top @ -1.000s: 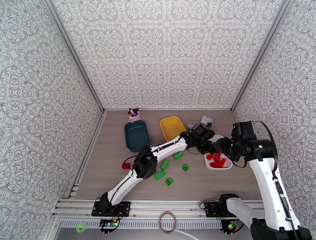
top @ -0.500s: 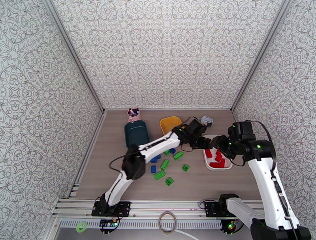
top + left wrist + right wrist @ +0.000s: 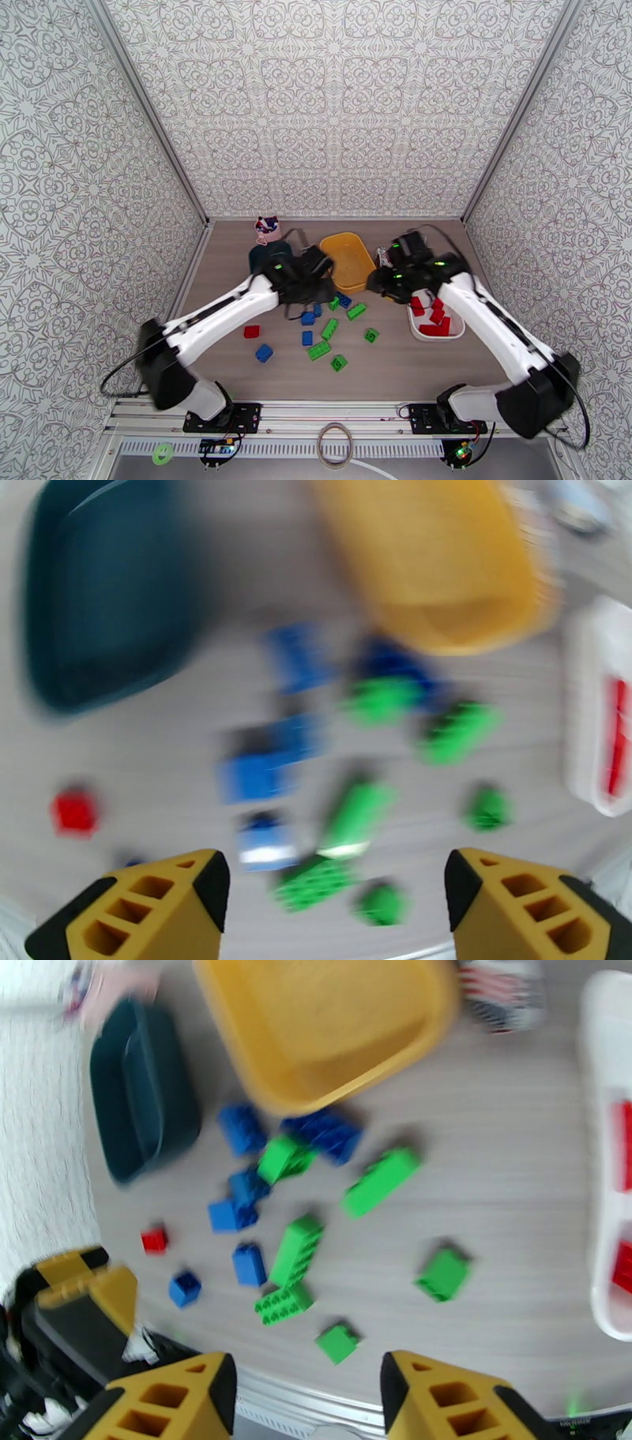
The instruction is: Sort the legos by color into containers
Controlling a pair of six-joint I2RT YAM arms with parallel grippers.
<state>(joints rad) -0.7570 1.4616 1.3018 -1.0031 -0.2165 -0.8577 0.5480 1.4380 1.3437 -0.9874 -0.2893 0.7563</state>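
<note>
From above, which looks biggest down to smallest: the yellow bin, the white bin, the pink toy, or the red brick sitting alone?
1. yellow bin and white bin, too alike to rank; an arm covers part of the white one
2. pink toy
3. red brick

Three shallow bins: one dark teal bin [image 3: 142,1094], one yellow bin [image 3: 347,260], one white bin [image 3: 604,1078]. Six green legos [image 3: 329,328] lie loose in a cluster. About six blue legos [image 3: 306,338] sit in its 9-to-12 o'clock part. One red lego [image 3: 251,331] lies alone at 9 o'clock. Roughly five red legos [image 3: 430,330] are in the white bin, too bunched for an exact count. One pink-and-navy toy [image 3: 268,227].
</note>
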